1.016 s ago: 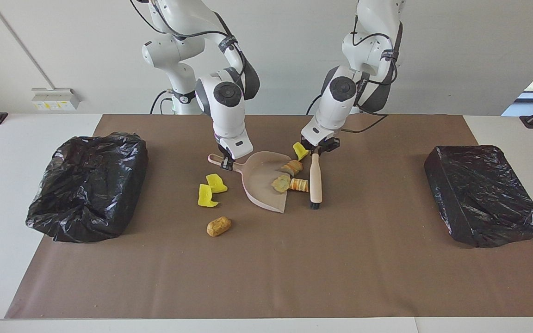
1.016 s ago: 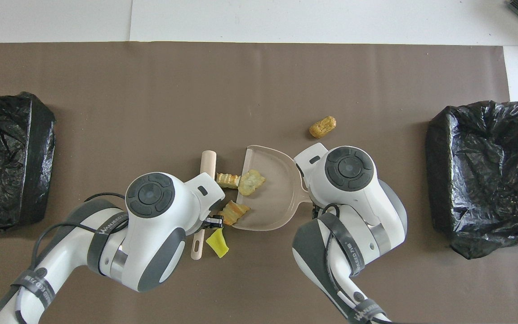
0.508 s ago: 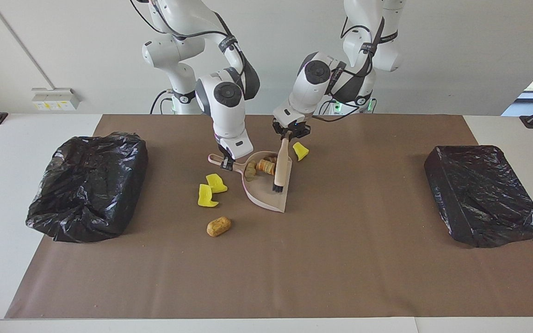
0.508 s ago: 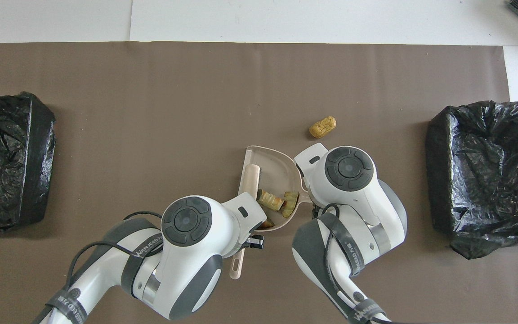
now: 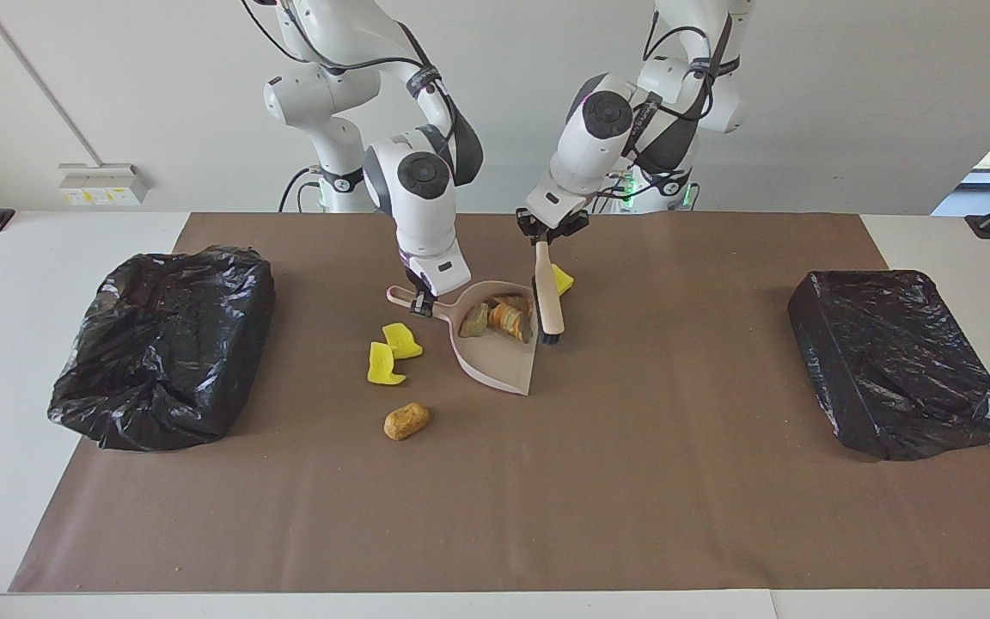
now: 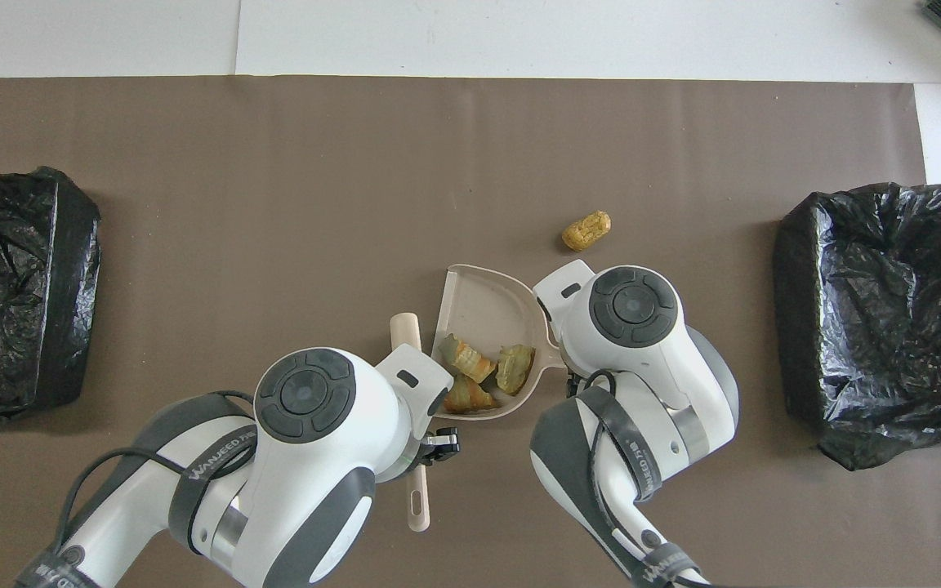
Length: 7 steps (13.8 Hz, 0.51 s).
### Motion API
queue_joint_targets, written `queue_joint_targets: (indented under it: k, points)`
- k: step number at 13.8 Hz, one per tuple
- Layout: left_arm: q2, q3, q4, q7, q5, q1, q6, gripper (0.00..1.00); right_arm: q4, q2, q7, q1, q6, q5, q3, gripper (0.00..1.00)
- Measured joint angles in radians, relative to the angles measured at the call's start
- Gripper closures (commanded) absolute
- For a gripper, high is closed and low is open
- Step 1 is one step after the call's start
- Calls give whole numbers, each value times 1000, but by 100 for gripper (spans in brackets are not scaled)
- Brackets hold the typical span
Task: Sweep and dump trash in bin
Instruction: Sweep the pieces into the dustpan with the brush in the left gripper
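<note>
At the middle of the brown mat (image 5: 632,481), nearer the robots than its centre, sits the pink dustpan (image 5: 495,357), its open lip facing the left arm's end of the table. The half of the mat farther from the robots lies bare and wide. 2 black-lined bins flank it, well apart from the work: 1 bin (image 5: 164,344) at the right arm's end, 1 bin (image 5: 899,361) at the left arm's end.

Right gripper (image 5: 420,301) is down at the dustpan's handle, fingers closed narrow on it. Left gripper (image 5: 550,234) hangs over the mat beside the pan's lip, fingers pinched tight on the handle of the brush (image 5: 547,297); the brush hangs bristles-down just beside the lip's nearer end, bristles at mat level or just above, cannot tell which.

Trash count, 7 lumps:
- 3 greenish golden-brown lumps (image 5: 499,316) bunched inside the pan, at its nearer end, just beside the brush.
- 1 yellow chunk (image 5: 560,278) on the mat outside the pan, partly hidden by the brush handle, below the left gripper.
- 2 yellow chunks (image 5: 392,352) touching each other on the mat, toward the right arm's end from the pan, close to the right gripper.
- 1 golden-brown lump (image 5: 406,421) alone, farther from the robots than those 2.
</note>
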Motion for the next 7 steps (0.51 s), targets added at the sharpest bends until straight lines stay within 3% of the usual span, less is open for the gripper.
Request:
queue_joint_targets:
  k: [4,7]
  points:
    - [-51,-20,-64,-257,22,-12,-27,100,0,0,0,0,0,0,0,100]
    - [-102,-41,-130,-479,25,-76,-33,100,0,0,0,0,0,0,0,100]
